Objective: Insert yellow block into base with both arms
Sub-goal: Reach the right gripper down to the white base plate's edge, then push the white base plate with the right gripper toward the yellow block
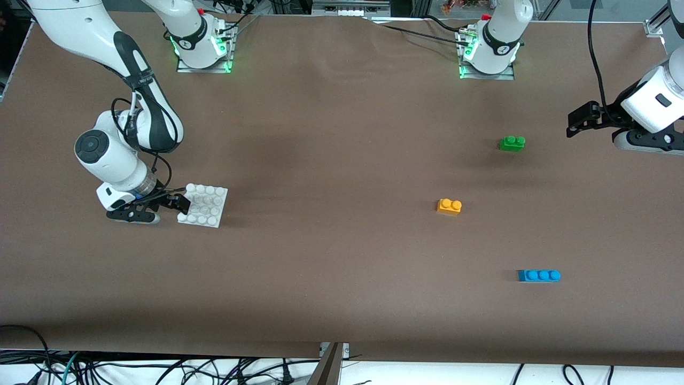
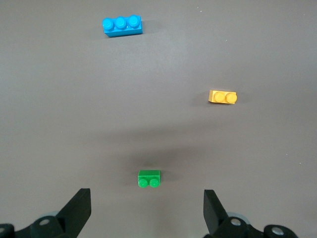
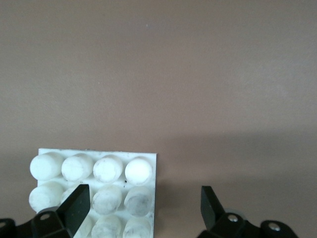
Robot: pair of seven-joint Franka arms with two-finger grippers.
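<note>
White plastic 16-stud base (image 1: 203, 205) sits under the spread-open right gripper (image 1: 179, 204), awaiting clamping, while the empty, open left gripper (image 1: 573, 122) must reach the small 2-stud yellow block (image 1: 449, 206).

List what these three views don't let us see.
- Base: right wrist view cuts off its lower rows at the frame edge; the right tool covers one corner. In the front view the right tool hides one edge.
- Left tool: front view crops the left arm at the frame edge.
- Yellow block: its underside shows in no view.
</note>
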